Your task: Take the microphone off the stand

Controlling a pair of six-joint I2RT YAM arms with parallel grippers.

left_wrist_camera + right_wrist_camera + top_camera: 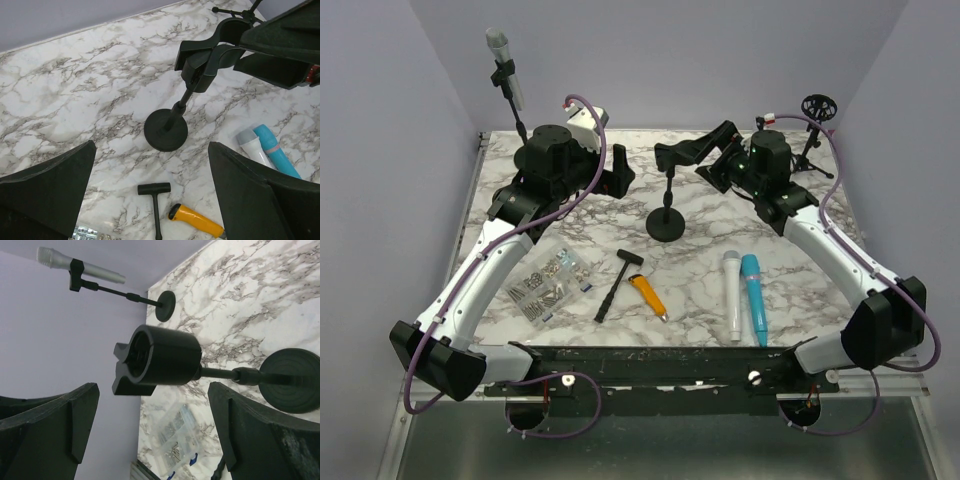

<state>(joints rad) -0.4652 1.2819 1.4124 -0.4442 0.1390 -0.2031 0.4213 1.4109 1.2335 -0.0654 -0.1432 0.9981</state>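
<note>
Tabletop (pixel 695 290): microphone (pixel 505 65) apart from left gripper (pixel 618 172)

- 3 microphones: silver microphone (pixel 100 273) clipped in a stand, white microphone (pixel 731 295) and teal microphone (pixel 753 297) lying flat side by side.
- 3 stands: back-left stand (pixel 165 306), round-based centre stand (pixel 667 222) with empty clip, tripod stand (pixel 817 105).
- 1 hammer (pixel 616 287).
- 1 orange-handled knife (pixel 648 296).
- 1 clear box (pixel 548 283) of small parts.

Bright, even overhead light leaves only a faint, soft shadow around the stand base (pixel 166 131) ahead of the left gripper (pixel 151 146).
</note>
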